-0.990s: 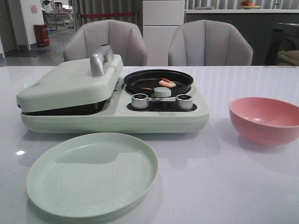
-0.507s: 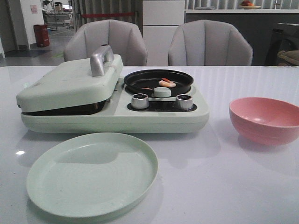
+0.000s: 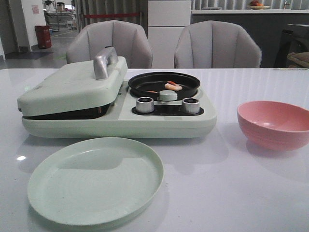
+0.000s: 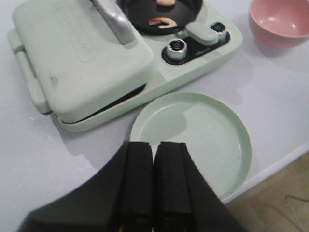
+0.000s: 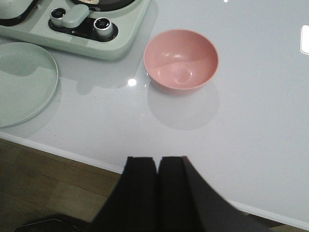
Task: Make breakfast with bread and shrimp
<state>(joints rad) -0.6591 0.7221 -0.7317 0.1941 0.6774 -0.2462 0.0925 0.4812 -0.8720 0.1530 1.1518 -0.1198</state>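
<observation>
The shrimp (image 3: 173, 86) lie in the round black pan (image 3: 164, 83) on the right half of the pale green breakfast maker (image 3: 116, 104); they also show in the left wrist view (image 4: 162, 21). The maker's sandwich lid (image 3: 72, 87) with its silver handle (image 3: 105, 61) is down, slightly ajar. The bread is hidden. My left gripper (image 4: 154, 145) is shut and empty, high above the near edge of the pale green plate (image 4: 193, 140). My right gripper (image 5: 158, 159) is shut and empty, above the table's front edge, near the pink bowl (image 5: 181, 59). Neither gripper shows in the front view.
The pale green plate (image 3: 95, 179) lies in front of the maker. The pink bowl (image 3: 274, 123) stands at the right. Two silver knobs (image 3: 144, 104) and a pale green round knob (image 3: 168, 95) sit on the maker's front. Two grey chairs (image 3: 217, 46) stand behind the table.
</observation>
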